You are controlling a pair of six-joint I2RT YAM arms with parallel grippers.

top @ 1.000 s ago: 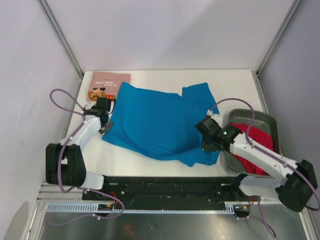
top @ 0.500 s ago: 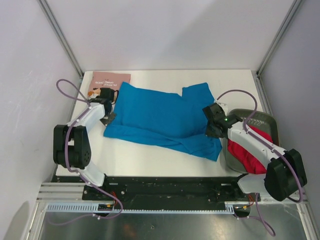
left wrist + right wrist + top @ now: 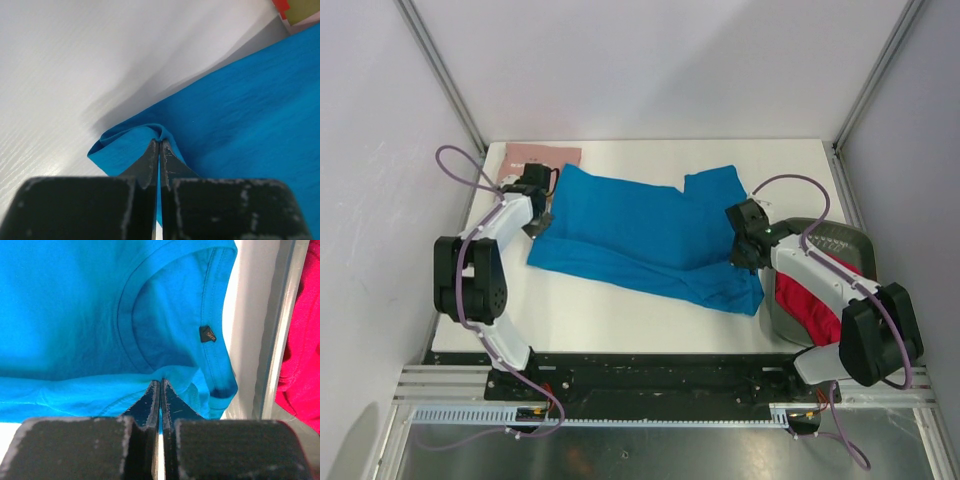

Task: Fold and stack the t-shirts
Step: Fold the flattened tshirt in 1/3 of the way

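Bottom of frame, top view: both arm bases sit on the black rail [image 3: 650, 365], with the arms reaching up-frame over the white counter [image 3: 620, 318].

Lower right: dark grey basket [image 3: 842, 238] with the red t-shirt [image 3: 808, 312] bunched inside it. The right arm [image 3: 820, 285] lies across both.

The right end effector [image 3: 742, 258] sits just off the basket's left rim, on the right end of the blue t-shirt [image 3: 640, 235]. Wrist view: its fingers [image 3: 148, 400] are pressed together, pinching a fold of blue cloth just below the collar [image 3: 131, 315]. A small dark neck label [image 3: 207, 333] sits right of the collar. Basket wall and red cloth show at the right edge of that frame.

Blue t-shirt: centre frame, spread flat on the counter, long axis left to right and slanting lower toward the right. A crease runs along its lower edge; it looks doubled over there. One sleeve [image 3: 715, 185] sticks up at upper centre-right.

The left end effector [image 3: 536, 226] is at the shirt's left end, mid-left of frame, on the end of the left arm [image 3: 495, 235]. Wrist view: its fingers [image 3: 148, 160] are clamped on a small peak of blue hem. The cloth tents up around the pinch, with a shadow on the counter beside it.

Far upper left: pink card or booklet [image 3: 545, 155], a flat rectangle at the counter's back corner, its lower part hidden behind the left arm. It lies just beside the blue shirt's upper-left corner; can't tell if they touch. Print not readable from here.
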